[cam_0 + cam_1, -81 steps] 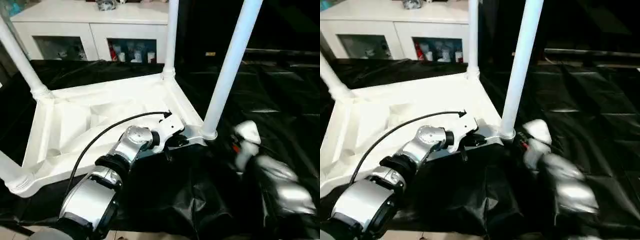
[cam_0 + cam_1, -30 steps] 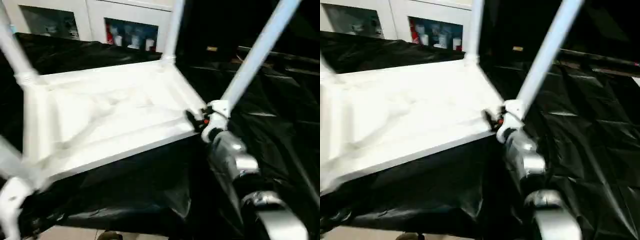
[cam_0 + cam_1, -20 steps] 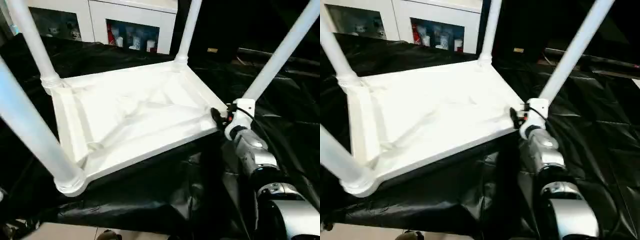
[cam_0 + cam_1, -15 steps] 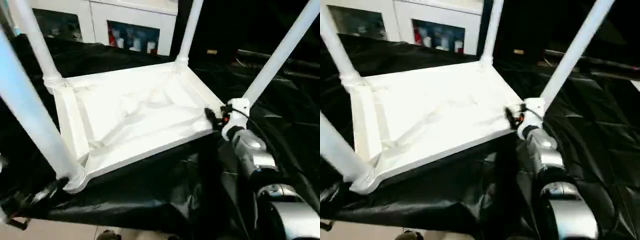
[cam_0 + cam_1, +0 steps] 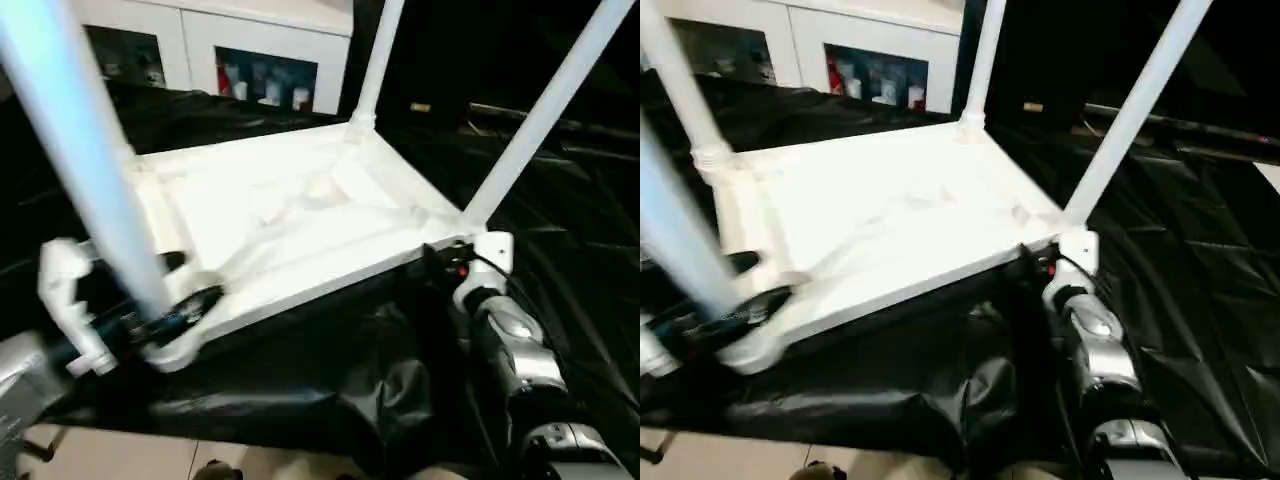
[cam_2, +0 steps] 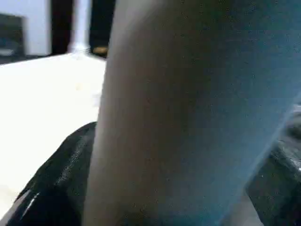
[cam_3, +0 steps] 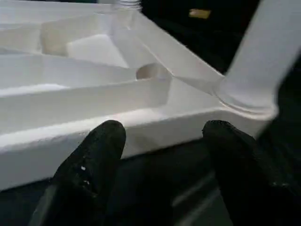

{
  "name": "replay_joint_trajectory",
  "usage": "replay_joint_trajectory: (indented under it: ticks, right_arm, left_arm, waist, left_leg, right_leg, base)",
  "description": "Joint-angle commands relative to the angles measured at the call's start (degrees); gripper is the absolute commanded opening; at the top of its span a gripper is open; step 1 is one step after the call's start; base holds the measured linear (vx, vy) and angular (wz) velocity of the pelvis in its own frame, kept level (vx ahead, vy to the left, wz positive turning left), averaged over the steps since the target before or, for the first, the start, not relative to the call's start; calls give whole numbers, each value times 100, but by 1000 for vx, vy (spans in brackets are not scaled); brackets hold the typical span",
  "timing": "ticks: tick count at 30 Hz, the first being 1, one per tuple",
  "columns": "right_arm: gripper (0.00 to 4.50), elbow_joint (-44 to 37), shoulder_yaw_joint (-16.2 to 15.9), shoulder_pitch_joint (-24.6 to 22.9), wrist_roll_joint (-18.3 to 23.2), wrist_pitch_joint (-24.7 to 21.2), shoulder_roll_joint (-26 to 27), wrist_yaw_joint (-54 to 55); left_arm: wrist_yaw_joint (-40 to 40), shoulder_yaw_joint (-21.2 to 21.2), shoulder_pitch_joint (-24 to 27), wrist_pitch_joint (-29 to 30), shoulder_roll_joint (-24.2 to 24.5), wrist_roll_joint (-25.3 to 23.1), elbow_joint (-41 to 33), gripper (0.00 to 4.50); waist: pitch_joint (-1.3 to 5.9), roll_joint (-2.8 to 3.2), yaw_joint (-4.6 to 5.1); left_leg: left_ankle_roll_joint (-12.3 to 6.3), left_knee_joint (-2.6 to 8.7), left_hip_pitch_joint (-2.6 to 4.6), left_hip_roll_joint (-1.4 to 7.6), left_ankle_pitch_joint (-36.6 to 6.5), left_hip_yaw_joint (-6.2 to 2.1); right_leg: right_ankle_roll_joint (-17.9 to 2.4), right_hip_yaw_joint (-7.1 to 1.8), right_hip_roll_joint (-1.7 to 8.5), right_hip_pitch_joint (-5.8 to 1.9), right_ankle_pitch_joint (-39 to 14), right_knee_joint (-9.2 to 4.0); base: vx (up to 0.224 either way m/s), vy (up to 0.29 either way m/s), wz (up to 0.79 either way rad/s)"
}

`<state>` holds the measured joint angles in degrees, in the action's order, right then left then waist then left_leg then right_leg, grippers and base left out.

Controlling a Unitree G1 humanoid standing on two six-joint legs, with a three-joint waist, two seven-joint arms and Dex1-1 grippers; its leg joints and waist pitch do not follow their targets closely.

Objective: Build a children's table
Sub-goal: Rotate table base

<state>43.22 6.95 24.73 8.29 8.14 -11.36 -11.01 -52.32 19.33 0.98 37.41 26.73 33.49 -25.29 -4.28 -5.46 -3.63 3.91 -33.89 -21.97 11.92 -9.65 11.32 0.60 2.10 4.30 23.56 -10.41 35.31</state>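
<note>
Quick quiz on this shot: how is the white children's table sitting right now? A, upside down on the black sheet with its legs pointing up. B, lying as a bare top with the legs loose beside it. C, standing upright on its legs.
A: the children's table lies with its ribbed underside facing up on the black sheet, and its legs rise from the corner sockets.

The tabletop lay upside down on the sheet, legs standing up from its corners. A cabinet stood behind it.
</note>
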Motion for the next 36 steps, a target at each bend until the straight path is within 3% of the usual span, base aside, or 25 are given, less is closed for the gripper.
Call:
replay_joint_trajectory:
  ticks: [1, 6, 11, 14, 15, 21, 24, 28, 32, 35, 36]
  right_arm:
    - [308, -48, 77, -69, -126, -81, -70, 185]
    - [308, 333, -282, 266, -241, -341, 19, -218]
    - [308, 828, -555, 751, -394, -386, 186, -663]
    - [308, 1009, -709, 933, -499, -440, 289, -910]
    - [308, 1113, -839, 1040, -570, -466, 377, -1102]
    - [308, 1369, -1100, 1237, -719, -343, 476, -1464]
    - [308, 1596, -1103, 1427, -781, -275, 523, -1566]
    - [308, 1749, -1064, 1589, -790, -237, 545, -1607]
    - [308, 1754, -1050, 1622, -738, -190, 580, -1752]
    - [308, 1808, -1052, 1641, -726, -113, 613, -1959]
    - [308, 1808, -1052, 1641, -726, -113, 613, -1959]
  left_arm:
    - [-141, -381, -287, 125, -41, 176, -55, 445]
    - [-510, -946, -878, 601, -43, 743, -27, 445]
    - [-680, -1403, -1339, 986, -257, 1203, -2, 445]
    - [-695, -1697, -1624, 1056, -425, 1305, 97, 445]
    - [-667, -1916, -1863, 1013, -599, 1211, 300, 445]
    - [-612, -2330, -2312, 861, -808, 801, 849, 445]
    - [-607, -2648, -2572, 646, -1020, 603, 1165, 445]
    - [-616, -3103, -2892, 225, -1388, 263, 1575, 445]
    - [-656, -3289, -3065, 110, -1600, 185, 1790, 445]
    - [-662, -3499, -3329, -231, -1929, -84, 2294, 445]
    - [-662, -3499, -3329, -231, -1929, -84, 2294, 445]
  waist:
    - [328, 161, 35]
    - [359, 165, 107]
    - [399, 152, 172]
    - [395, 145, 159]
    - [419, 133, 164]
    - [450, 128, 209]
    - [443, 133, 207]
    - [450, 110, 188]
    - [469, 91, 169]
    - [477, 139, 172]
    - [475, 126, 178]
  left_leg:
    - [379, 439, 226, 95, -2314, -57]
    - [426, 445, 124, 74, -2171, -95]
    - [352, 397, 112, 79, -1816, -72]
    - [322, 378, 103, 71, -1618, -48]
    - [319, 365, 108, 78, -1566, -45]
    - [306, 356, 57, 80, -1324, -64]
    - [273, 336, 109, 95, -1473, -49]
    - [274, 328, 110, 99, -1497, -46]
    - [226, 317, 97, 95, -1364, -41]
    - [145, 309, 102, 91, -1275, -41]
    - [132, 308, 107, 92, -1290, -31]
  right_leg:
    - [-651, -190, 194, -61, -2103, -491]
    - [-655, -169, 208, -151, -2020, -444]
    - [-857, -181, 220, -174, -1623, -390]
    - [-956, -187, 206, -186, -1398, -365]
    - [-961, -183, 212, -193, -1373, -357]
    - [-1002, -173, 232, -263, -1113, -314]
    - [-1061, -183, 243, -213, -1334, -354]
    - [-1060, -185, 252, -220, -1396, -360]
    - [-1094, -183, 255, -244, -1204, -339]
    - [-1187, -178, 246, -250, -988, -331]
    - [-1198, -179, 242, -245, -979, -345]
  base:
    - [0, 0, 0]
    - [0, 0, 0]
    - [0, 0, 0]
    - [0, 0, 0]
    - [0, 0, 0]
    - [0, 0, 0]
    - [0, 0, 0]
    - [0, 0, 0]
    - [0, 0, 0]
    - [0, 0, 0]
    - [0, 0, 0]
